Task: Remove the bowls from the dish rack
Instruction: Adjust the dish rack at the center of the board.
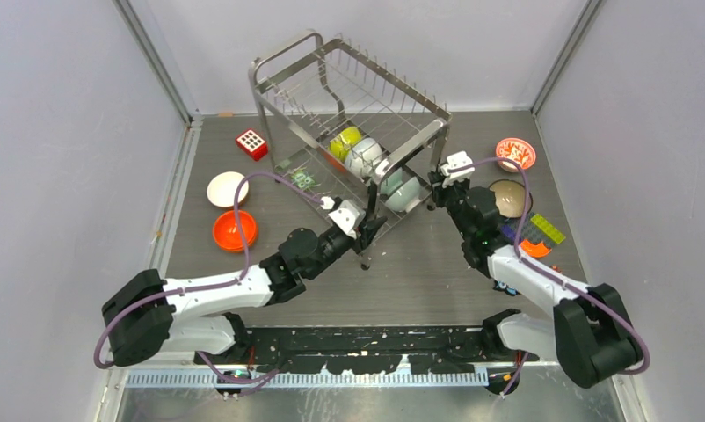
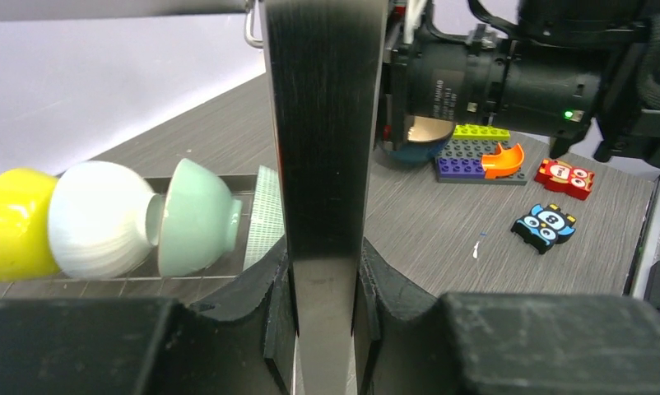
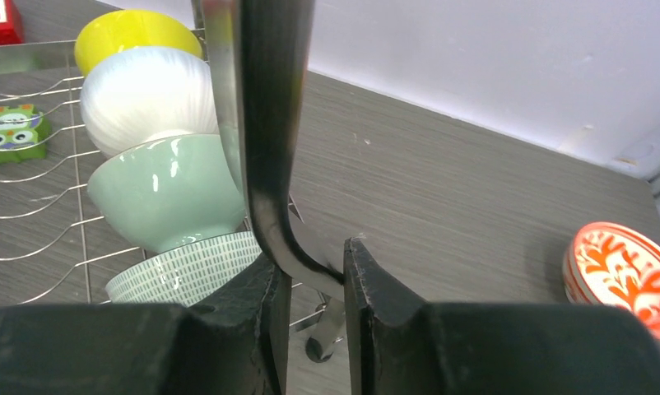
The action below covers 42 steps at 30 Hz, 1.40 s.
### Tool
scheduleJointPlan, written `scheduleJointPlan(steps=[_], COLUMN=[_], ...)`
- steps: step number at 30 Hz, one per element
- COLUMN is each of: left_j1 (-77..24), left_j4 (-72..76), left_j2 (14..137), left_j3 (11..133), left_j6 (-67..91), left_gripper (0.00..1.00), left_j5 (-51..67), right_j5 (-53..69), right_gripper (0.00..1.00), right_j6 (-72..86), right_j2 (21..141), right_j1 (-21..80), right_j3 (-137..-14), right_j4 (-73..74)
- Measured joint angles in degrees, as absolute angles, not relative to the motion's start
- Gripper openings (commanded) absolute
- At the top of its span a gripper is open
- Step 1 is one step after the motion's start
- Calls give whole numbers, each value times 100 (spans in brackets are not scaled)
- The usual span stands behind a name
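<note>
The steel wire dish rack (image 1: 406, 147) stands mid-table. On its lower tier a yellow bowl (image 1: 345, 141), a white bowl (image 1: 364, 156) and a pale teal bowl (image 1: 403, 195) lie on their sides in a row. A white bowl with green dashes (image 3: 183, 267) lies next to the teal one. My left gripper (image 1: 359, 227) is shut on the rack's near left post (image 2: 325, 123). My right gripper (image 1: 439, 180) is shut on the rack's near right post (image 3: 269, 123), which touches both pads. On the table are a white bowl (image 1: 227, 189), an orange bowl (image 1: 235, 230), a red-and-white bowl (image 1: 515, 153) and a brown bowl (image 1: 510, 198).
A red block with white dots (image 1: 251, 143) sits left of the rack. Flat toy bricks (image 1: 538, 233) lie by the right arm, with a red owl piece (image 2: 564, 178) and a blue one (image 2: 543, 226) nearby. A green owl piece (image 3: 14, 132) lies under the rack wires.
</note>
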State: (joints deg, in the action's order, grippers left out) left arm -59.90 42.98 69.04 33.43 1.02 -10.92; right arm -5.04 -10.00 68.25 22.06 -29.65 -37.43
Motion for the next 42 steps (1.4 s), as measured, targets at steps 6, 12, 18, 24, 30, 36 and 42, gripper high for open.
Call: scheduleJointPlan(steps=[6,12,18,24,30,36,42], left_j1=[-5924,-5806,-5492,-4984,-4700,-4515,-4493], left_j4=[4447,4539,4539,4536,4517,4458,3844], left_j2=[7037,7288,7518,7846,7977,7944,7575], left_j3=[3361,3518,3710,3994,4071,4069,3728], left_j6=[145,165,174,207,340,410,580], left_gripper=[0,0,0,0,0,40,65], left_j5=[-1041,-1044,-1144,-1728,-2176,-2563,-2740], right_j5=[-1020,-1741,-2530,-3037,-3199,-3483,-3822], right_gripper=[1,1,1,1,1,1,1], right_j6=[-969,-947,-882,-578,-311,-137,8], right_j2=[6018,5511,5076,4825,5015,5531,6154], right_j1=[2300,2506,2921,3597,4018,4368,4786], right_j3=[-2628,-2556,-2554,-2550,-2611,-2886,-3190], right_j4=[-3194,-2600,-1964,-1605,-1706,-1824,-2091])
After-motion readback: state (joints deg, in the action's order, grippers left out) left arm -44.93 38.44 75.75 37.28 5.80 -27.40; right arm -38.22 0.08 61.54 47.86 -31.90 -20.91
